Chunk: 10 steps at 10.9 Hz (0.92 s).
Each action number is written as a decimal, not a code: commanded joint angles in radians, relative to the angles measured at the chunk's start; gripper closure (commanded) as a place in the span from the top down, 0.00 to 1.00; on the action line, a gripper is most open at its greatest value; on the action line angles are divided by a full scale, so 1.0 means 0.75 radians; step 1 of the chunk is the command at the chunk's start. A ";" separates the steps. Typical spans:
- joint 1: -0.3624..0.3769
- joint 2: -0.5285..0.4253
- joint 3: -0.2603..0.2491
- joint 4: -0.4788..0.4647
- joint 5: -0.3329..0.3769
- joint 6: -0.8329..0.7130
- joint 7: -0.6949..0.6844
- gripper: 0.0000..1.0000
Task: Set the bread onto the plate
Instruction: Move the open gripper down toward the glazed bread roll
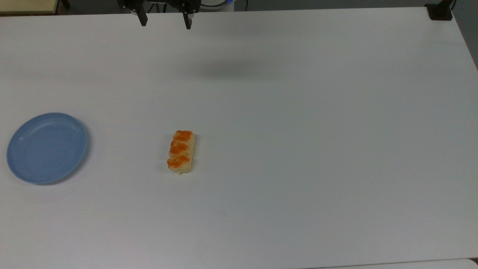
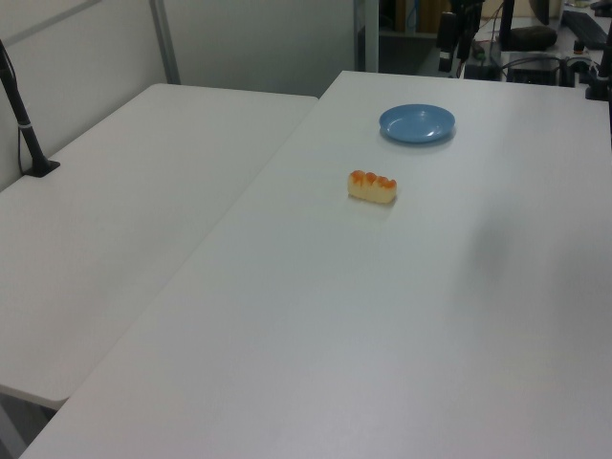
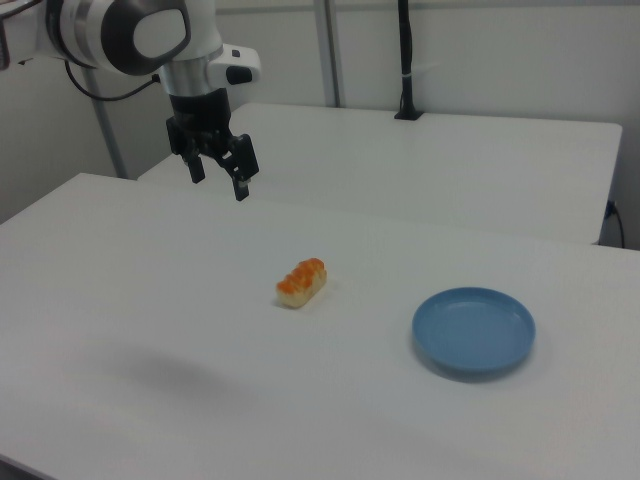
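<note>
Gripper (image 3: 219, 179), arm raised: the two dark fingers (image 1: 143, 18) hang spread apart with nothing between them, well above the white table (image 1: 298, 149) and well apart from both task objects. In the top view the fingertips sit at the upper edge, roughly in line with the loaf below; in the right view the gripper hangs up and to the right view's left of it.

Bread (image 1: 180, 151): a small oblong loaf, pale beige at the sides, three orange-glazed bumps on top. It lies flat on the bare table, long axis running up and down in the top view, and is not yet on the plate.

Plate (image 1: 47, 147): round, light blue, shallow with a raised rim, holding nothing. It stands well to the top view's left of the bread, with open tabletop between.

Handling, as judged by an onlooker: the loaf looks light and probably somewhat yielding, so a hard squeeze could dent it. The glazed top may be slick. The surest hold seems to be across the short width, at mid-length, with the pads on the plain flat sides below the glaze; the spread of the fingers looks ample for that width.
</note>
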 commanded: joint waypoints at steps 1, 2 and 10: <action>-0.003 -0.022 -0.010 -0.031 0.018 0.040 -0.046 1.00; -0.003 -0.022 -0.010 -0.030 0.015 0.040 -0.046 1.00; 0.003 0.023 -0.002 -0.010 -0.054 0.040 -0.077 1.00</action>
